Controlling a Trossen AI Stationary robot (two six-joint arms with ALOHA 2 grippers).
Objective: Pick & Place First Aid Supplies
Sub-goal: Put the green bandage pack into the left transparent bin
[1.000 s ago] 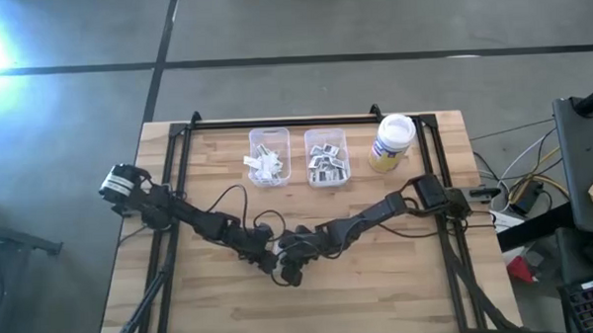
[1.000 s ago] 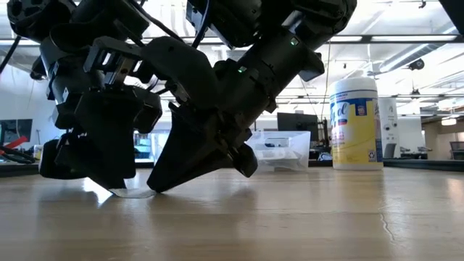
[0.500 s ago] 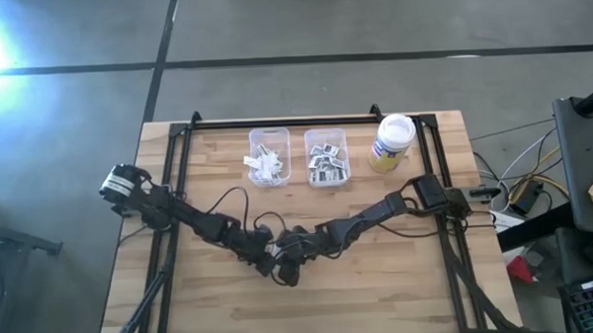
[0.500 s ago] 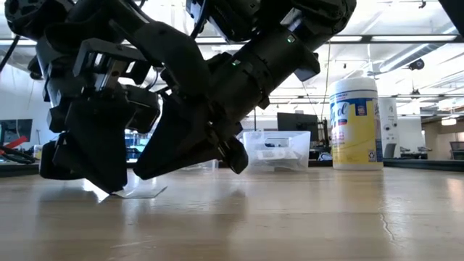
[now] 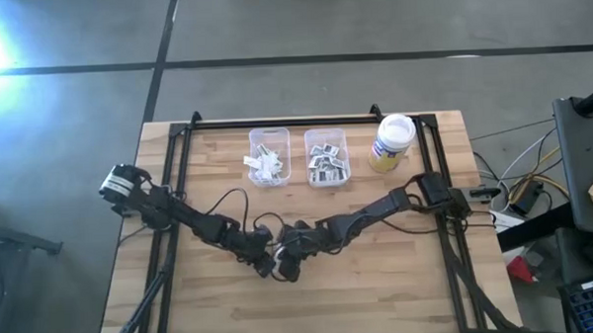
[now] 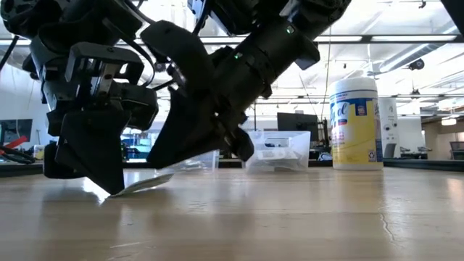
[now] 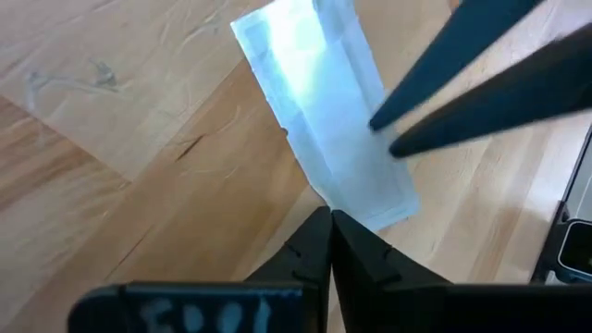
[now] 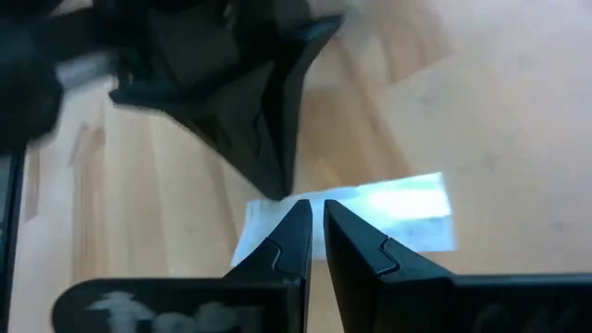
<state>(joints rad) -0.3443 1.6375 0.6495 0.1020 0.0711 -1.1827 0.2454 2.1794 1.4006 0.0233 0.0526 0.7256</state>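
Now your left gripper (image 7: 330, 220) pinches the strip packet's (image 7: 324, 120) near end.
Packet's long axis runs away from it; right gripper (image 8: 314, 211) closed, empty; both bins (image 5: 268, 136) hold packets.

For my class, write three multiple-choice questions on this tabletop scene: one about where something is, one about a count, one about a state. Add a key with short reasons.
1. Where does the jar stand?
A. Right of both clear bins, at the far edge
B. Between the two bins
C. At the near edge, under the arms

2. How many clear bins are on the table?
A. One
B. Two
C. Four

3. How does the pale packet lie?
A. Flat inside a bin
B. One end pinched by the left gripper, the other end raised off the wood
C. Stacked on the jar lid

Key: 1 A, the high view shows the jar right of the left bin and right bin. 2 B, just those two appear. 3 B, the low view shows the packet tilted up from the left gripper's tips, with the right gripper above it.
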